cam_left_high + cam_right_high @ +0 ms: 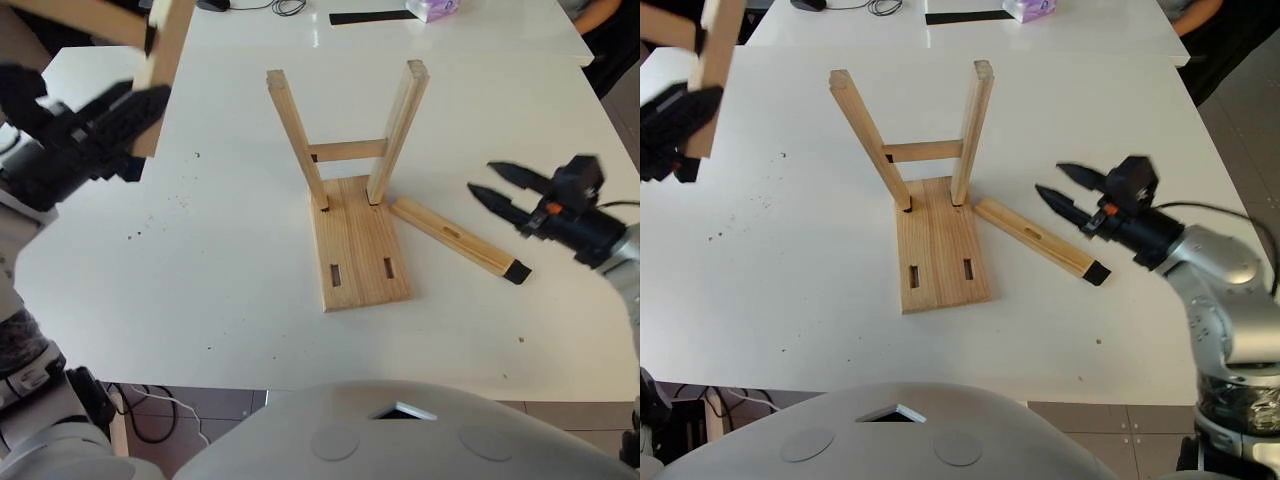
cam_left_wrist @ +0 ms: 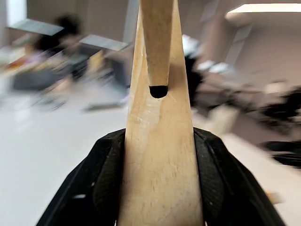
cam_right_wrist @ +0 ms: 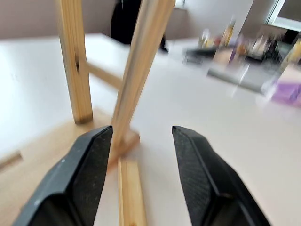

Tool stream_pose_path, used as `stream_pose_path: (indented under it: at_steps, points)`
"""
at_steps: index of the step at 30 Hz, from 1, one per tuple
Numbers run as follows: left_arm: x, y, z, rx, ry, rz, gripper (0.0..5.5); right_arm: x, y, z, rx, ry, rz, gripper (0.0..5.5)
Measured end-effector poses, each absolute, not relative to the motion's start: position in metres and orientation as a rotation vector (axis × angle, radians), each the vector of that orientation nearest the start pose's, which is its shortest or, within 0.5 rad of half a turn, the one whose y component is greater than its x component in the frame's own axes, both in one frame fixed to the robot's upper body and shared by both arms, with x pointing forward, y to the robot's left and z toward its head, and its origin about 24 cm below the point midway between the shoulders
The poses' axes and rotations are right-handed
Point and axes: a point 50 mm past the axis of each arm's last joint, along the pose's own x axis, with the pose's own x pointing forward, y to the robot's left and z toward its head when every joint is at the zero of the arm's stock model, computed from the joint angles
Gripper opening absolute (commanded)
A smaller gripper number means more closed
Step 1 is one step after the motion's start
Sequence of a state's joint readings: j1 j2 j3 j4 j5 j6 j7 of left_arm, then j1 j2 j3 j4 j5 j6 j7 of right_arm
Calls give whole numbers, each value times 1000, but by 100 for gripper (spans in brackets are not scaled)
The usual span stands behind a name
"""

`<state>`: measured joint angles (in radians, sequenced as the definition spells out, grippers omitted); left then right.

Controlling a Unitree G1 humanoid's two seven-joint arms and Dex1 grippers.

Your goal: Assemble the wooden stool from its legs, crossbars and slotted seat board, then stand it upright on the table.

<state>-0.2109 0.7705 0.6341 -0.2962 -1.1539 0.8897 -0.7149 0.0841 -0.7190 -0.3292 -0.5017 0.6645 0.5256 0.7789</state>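
A white tabletop (image 1: 230,300) carries a partly built wooden stool. The slotted seat board (image 1: 362,250) lies flat near the middle. Two legs (image 1: 296,135) stand in its far end, leaning a little apart and joined by a crossbar (image 1: 347,151). Two empty slots (image 1: 337,274) show at the board's near end. A loose leg (image 1: 455,238) with a black tip lies flat just right of the board.

The head views show the right gripper (image 1: 483,178) hovering right of the loose leg, jaws open and holding nothing. Its wrist view looks between the black fingers (image 3: 84,174) at the loose leg and the standing legs beyond.

The left gripper (image 2: 159,136) is raised at the tabletop's left edge. Its wrist view shows the jaws clamped on a held leg (image 1: 163,60) with a dark slot. The head views add a second crossbar (image 1: 70,18) sticking out from that leg.

Dark specks (image 1: 170,205) dot the tabletop's left side. A black strip (image 1: 372,17), cables (image 1: 290,6) and a purple packet (image 1: 432,8) lie at the far edge. The room behind is blurred.
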Motion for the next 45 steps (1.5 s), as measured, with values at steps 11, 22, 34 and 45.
stream_pose_path:
  at_steps: [11, 22, 34, 45]
  points:
    - [205, 160, 243, -424, -121, -1357, 201, 211, -175, 248, 181, -163, 1364, 319]
    - [201, 137, 228, -392, -69, -1472, 201, 220, -161, 255, 206, -84, 1500, 339]
    - [200, 136, 207, -351, -6, -1465, 201, 222, -142, 248, 216, -24, 1590, 339]
    - [199, 135, 205, -337, -4, -1476, 201, 225, -136, 242, 172, -4, 1592, 212]
